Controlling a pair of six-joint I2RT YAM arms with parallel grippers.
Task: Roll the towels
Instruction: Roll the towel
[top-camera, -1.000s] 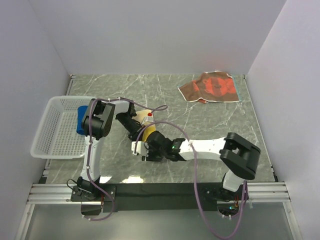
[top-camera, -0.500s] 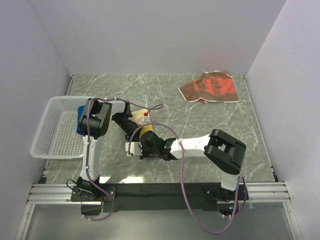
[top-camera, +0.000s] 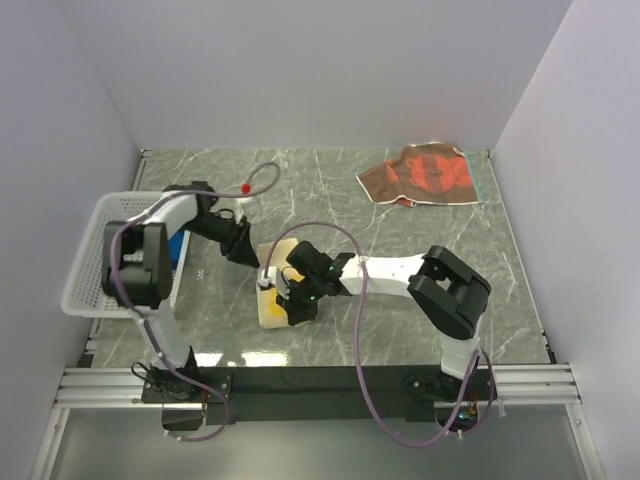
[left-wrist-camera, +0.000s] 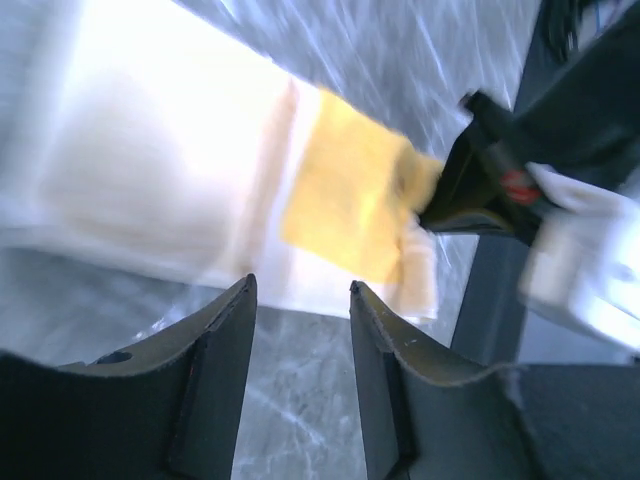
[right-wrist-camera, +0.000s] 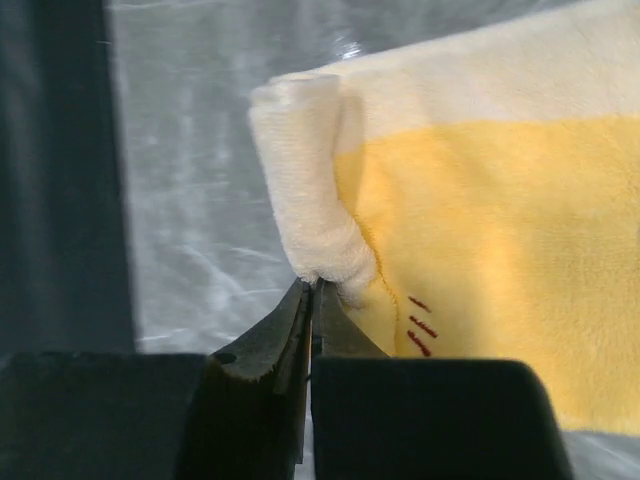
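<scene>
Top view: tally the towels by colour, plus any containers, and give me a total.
Yellow towel: 1
Blue towel: 1
Brown-and-orange towel: 1
White basket: 1
Total: 4

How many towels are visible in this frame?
3. The blue towel sits in the basket, partly behind the left arm; the yellow towel lies mid-table; the patterned towel lies at the far right. No others show.

top: we look down from high behind, far | wrists: we look forward, close-up | shared by all three: yellow towel (top-camera: 270, 310)
</scene>
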